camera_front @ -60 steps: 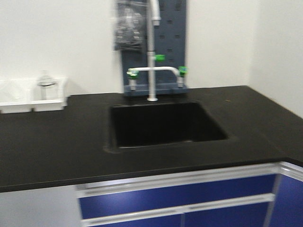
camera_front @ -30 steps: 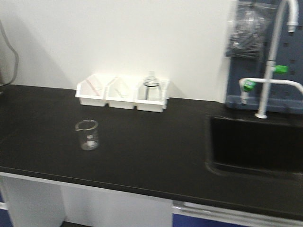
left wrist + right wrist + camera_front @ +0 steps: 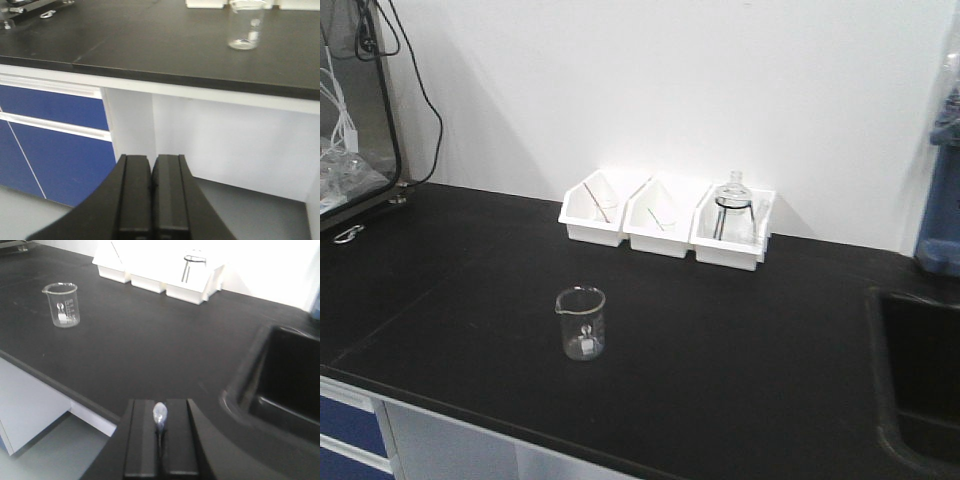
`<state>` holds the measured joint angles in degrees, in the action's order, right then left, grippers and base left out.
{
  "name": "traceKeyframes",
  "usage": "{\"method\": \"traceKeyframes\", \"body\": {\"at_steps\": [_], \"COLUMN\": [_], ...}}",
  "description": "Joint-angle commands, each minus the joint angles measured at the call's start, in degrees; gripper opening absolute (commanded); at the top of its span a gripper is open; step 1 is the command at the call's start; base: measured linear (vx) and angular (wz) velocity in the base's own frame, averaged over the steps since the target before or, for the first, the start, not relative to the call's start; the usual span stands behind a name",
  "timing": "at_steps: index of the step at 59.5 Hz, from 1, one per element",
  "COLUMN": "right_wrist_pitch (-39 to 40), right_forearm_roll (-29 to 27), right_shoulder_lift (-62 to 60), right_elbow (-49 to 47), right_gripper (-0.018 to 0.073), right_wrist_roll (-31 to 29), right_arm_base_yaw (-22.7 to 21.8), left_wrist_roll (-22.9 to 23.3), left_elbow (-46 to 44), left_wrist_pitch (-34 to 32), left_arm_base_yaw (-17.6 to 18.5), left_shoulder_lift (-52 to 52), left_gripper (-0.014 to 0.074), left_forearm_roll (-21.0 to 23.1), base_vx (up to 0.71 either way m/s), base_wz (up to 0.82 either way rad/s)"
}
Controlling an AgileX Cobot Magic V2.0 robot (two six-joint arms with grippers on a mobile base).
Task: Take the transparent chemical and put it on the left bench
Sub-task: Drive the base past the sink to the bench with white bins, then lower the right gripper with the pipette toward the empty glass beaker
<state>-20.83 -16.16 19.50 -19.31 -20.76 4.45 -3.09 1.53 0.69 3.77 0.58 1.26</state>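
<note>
**Change from the earlier frame.** The front view has swung left. The tap has left the frame, only a strip of the pegboard remains at the right edge, and a black-framed glass cabinet point(image 3: 355, 110) has entered on the left. The small clear glass beaker with pouring spout point(image 3: 581, 323) now sits near the frame centre. Its position relative to the three white open bins point(image 3: 665, 228) is unchanged.

**Surroundings.**
- The beaker stands upright on the matte black worktop point(image 3: 450, 270), well apart from both sets of jaws.
- From my left gripper point(image 3: 151, 165), the beaker is ahead, higher and to the right. The worktop edge and the white panel below it lie between.
- Blue drawer fronts point(image 3: 50, 135) are ahead and to the left of the left gripper.
- From my right gripper point(image 3: 160, 407), the beaker is ahead and to the left across bare worktop, with nothing between.
- The bins are farther ahead, beyond the beaker. The rightmost bin holds a round glass flask on a black stand point(image 3: 732, 197).
- The recessed black sink point(image 3: 285, 385) is ahead and to the right of the right gripper.

**Jaws.**
- Left: pads pressed together, with only a hairline seam showing; nothing is held.
- Right: pads pressed together on a thin clear bulb-ended dropper point(image 3: 160, 416). Its bulb projects just past the seam.
- Neither gripper touches the beaker or the worktop.
</note>
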Motion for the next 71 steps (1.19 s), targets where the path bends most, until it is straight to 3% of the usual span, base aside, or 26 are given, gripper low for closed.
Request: {"method": "traceKeyframes", "body": {"at_steps": [1,71], "right_wrist_pitch": [4.4,4.7], "right_forearm_roll": [-0.2,-0.2], "right_shoulder_lift": [0.3,0.3], "right_elbow": [-1.8,-1.8], "right_gripper": [0.0000,-0.0001], "right_wrist_roll": [-0.1,-0.2], "right_arm_base_yaw": [0.0,0.0], "left_wrist_roll": [0.4,0.4], "left_elbow": [0.9,0.9], "left_wrist_pitch": [-4.5,-4.5], "left_arm_base_yaw": [0.1,0.1], "left_shoulder_lift": [1.1,1.1], "left_gripper": [-0.0003,-0.0003], "left_forearm_roll": [0.0,0.0], "base_vx": [0.31,0.19], "base_wz": [0.19,0.05]}}
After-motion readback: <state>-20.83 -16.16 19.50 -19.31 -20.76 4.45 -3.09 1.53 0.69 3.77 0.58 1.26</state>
